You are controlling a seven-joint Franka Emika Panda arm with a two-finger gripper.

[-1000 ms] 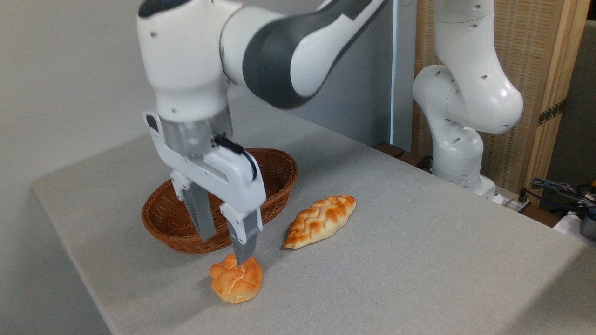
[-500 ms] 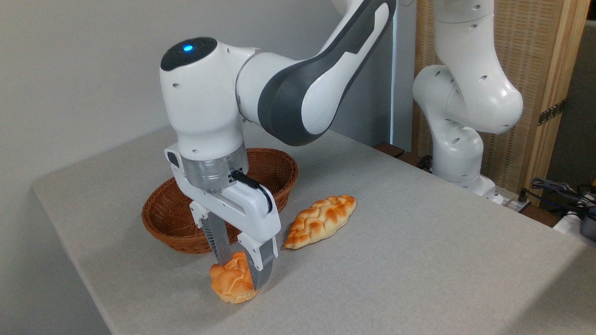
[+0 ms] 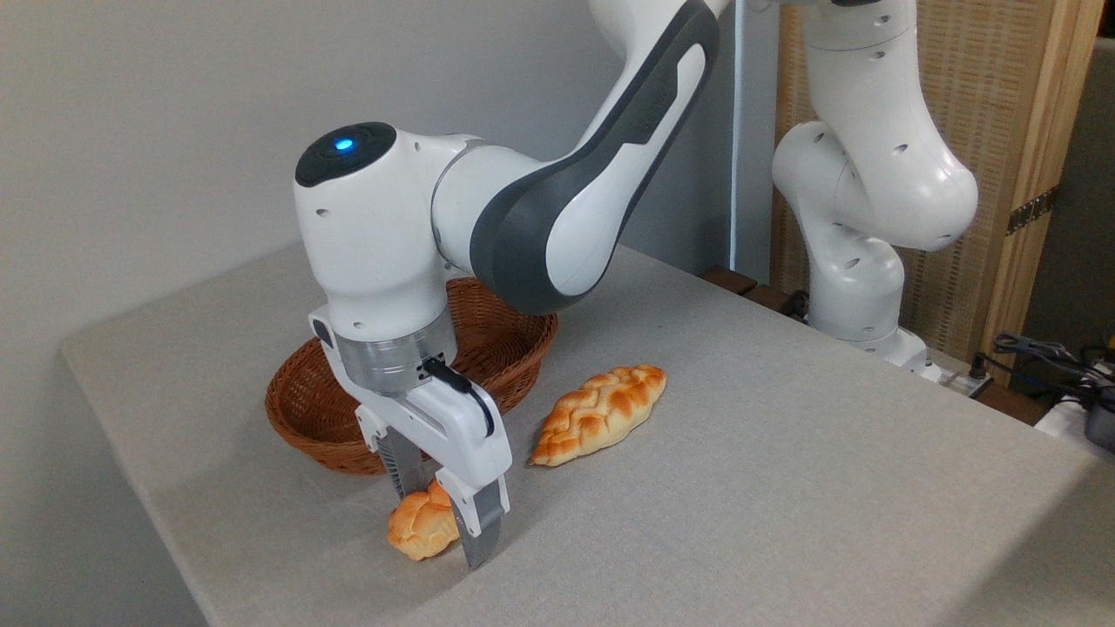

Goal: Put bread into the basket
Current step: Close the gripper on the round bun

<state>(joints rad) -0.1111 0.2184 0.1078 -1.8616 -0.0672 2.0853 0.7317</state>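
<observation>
Bread (image 3: 420,528): near the table (image 3: 784,488) front edge, now between the lowered gripper (image 3: 446,529) fingers, which are still open. Basket (image 3: 514,331): just behind, empty. Closing comes next.
</observation>
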